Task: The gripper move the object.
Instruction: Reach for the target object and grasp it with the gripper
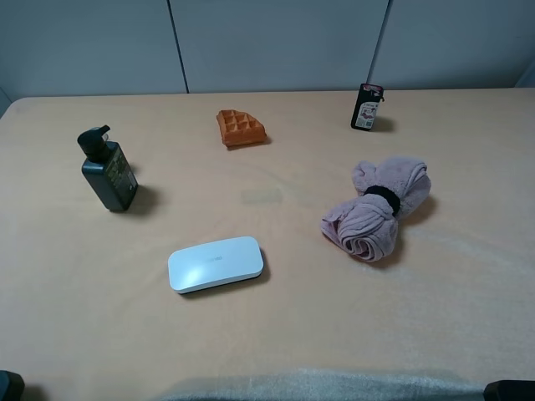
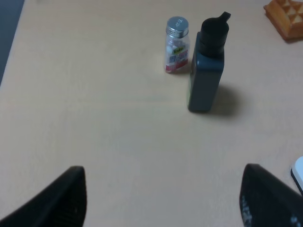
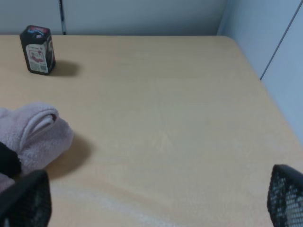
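Observation:
The dusty-pink rolled towel [image 1: 379,209] with a black band round its middle lies on the table, right of centre. In the right wrist view its near end [image 3: 35,135] lies ahead of the finger on that side. My right gripper [image 3: 156,203] is open and empty, well above the table and short of the towel. My left gripper [image 2: 163,203] is open and empty, its dark fingers [image 2: 59,201] spread wide over bare table. In the high view only dark bits of the arms show at the bottom corners [image 1: 510,390].
A black pump bottle [image 1: 107,171] stands at the left, with a small silver-capped bottle [image 2: 176,46] beside it. An orange waffle [image 1: 241,128] lies at the back, a small black box [image 1: 366,107] at the back right, and a white flat case [image 1: 216,263] at the front centre.

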Robot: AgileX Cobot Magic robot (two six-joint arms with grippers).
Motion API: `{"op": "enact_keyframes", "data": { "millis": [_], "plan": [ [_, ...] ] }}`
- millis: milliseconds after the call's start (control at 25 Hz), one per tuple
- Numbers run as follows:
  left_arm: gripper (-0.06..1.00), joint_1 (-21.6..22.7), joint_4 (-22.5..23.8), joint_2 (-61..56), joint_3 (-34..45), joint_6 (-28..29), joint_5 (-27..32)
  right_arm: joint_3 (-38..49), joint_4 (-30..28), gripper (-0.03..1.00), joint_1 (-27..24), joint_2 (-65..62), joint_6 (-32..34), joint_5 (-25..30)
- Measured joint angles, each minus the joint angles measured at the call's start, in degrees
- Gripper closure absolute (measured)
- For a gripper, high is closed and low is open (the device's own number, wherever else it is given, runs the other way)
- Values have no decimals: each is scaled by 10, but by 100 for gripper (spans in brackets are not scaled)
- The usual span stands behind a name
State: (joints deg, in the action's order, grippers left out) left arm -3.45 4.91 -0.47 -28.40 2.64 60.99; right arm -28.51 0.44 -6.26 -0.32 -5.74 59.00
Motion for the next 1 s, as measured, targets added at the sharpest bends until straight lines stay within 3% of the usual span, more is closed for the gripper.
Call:
{"op": "enact_keyframes", "data": {
  "millis": [1000],
  "plan": [
    [21,0,0,0,0,0,0,0,0,27,7,0,0,0]
  ]
}}
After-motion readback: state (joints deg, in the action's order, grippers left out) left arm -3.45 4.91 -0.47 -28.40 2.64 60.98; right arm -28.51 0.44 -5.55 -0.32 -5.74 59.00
